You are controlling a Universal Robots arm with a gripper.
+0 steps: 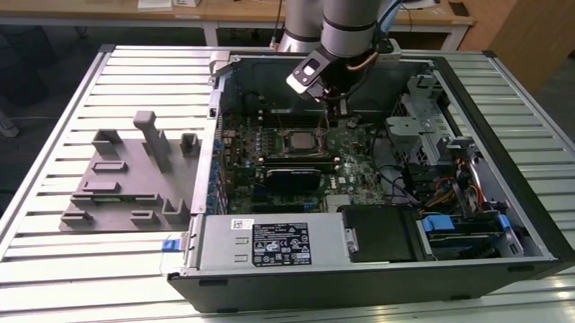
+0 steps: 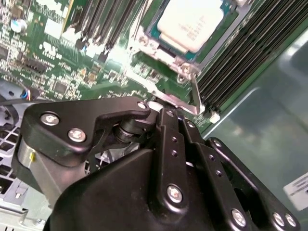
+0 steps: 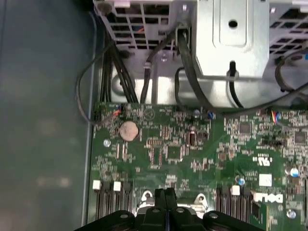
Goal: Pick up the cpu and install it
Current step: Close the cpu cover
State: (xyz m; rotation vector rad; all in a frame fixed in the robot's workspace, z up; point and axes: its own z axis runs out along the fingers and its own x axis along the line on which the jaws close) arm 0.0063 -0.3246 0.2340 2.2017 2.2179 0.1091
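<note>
Since the cpu (image 2: 190,21) is a thin, stiff, light plate with a slick metal top and a delicate underside, we would take it by two opposite edges only — never pressing on the lid, never sliding it over the contacts. It sits flat inside the socket (image 2: 153,47), square to the frame, its pale top bare; whether the socket is locked over it we cannot tell.

The fingers (image 3: 159,198) are pressed together, with nothing that we can see between them. They hang just beside the socket, at the edge where its lever (image 2: 195,94) runs, low over the board (image 3: 192,144) — whether they touch the lever we cannot tell. So the cpu is apart from the fingers, not between them: near, with the lever in between.

In the exterior view the arm (image 1: 349,27) stands over the case (image 1: 269,289) just beside the socket, and the grey fixture (image 1: 126,175) lies well away from the socket on the bench (image 1: 54,134).
</note>
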